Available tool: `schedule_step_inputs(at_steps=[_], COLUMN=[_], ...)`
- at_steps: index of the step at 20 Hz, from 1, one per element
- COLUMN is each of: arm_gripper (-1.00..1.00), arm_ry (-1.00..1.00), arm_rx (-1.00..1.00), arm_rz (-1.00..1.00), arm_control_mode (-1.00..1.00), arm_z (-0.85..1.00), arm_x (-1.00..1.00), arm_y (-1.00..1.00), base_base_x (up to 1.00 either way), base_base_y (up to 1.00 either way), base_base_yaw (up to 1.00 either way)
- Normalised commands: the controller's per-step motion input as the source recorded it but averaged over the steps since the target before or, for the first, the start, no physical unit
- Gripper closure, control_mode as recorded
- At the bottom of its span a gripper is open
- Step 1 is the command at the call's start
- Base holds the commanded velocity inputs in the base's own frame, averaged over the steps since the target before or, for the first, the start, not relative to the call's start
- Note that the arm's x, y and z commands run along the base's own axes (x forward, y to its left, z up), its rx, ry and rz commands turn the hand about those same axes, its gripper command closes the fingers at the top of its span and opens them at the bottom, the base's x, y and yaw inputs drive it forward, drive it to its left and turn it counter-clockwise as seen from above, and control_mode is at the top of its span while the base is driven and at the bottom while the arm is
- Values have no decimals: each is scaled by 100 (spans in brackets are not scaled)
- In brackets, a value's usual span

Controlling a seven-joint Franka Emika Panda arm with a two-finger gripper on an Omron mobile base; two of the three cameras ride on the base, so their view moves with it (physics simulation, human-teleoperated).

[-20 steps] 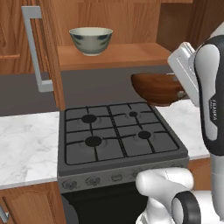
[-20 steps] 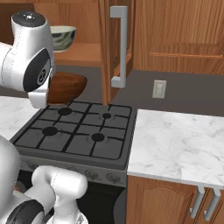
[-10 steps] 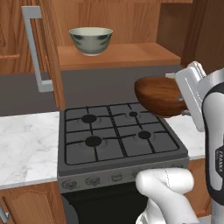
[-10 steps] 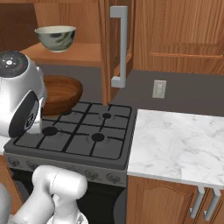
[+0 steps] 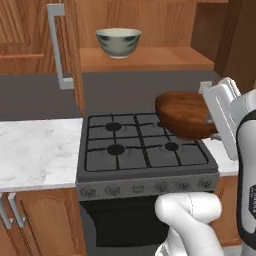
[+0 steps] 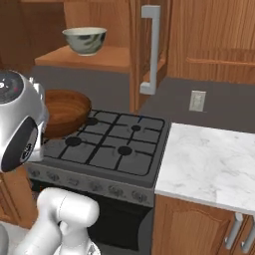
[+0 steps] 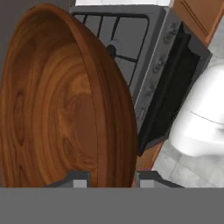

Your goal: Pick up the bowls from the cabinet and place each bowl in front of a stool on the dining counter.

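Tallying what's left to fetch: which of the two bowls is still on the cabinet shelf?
The pale cream-green bowl, upright on the cabinet shelf; the dark brown wooden bowl is held by the end effector above the stove.

Wooden bowl (image 6: 67, 112): raised above stove (image 6: 107, 149), left side.
Ceramic bowl (image 6: 85, 40): upright on cabinet shelf (image 6: 102, 59).

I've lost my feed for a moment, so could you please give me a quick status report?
Gripper shut on brown bowl, held over the stove. Pale bowl on cabinet shelf. Nothing in the way.
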Motion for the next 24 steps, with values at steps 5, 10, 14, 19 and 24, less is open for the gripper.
schedule_step_inputs(at_steps=[5, 10, 14, 19, 24], arm_gripper=[100, 100, 100, 100, 100], arm_ry=[0, 0, 0, 0, 0], arm_rx=[0, 0, 0, 0, 0], arm_rz=[0, 0, 0, 0, 0], arm_control_mode=[100, 100, 100, 100, 100], arm_z=[0, 0, 0, 0, 0], arm_x=[0, 0, 0, 0, 0], arm_y=[0, 0, 0, 0, 0], base_base_x=[-43, -17, -19, -18, -19], base_base_y=[11, 3, 7, 8, 10], base_base_yaw=[93, 100, 100, 100, 100])
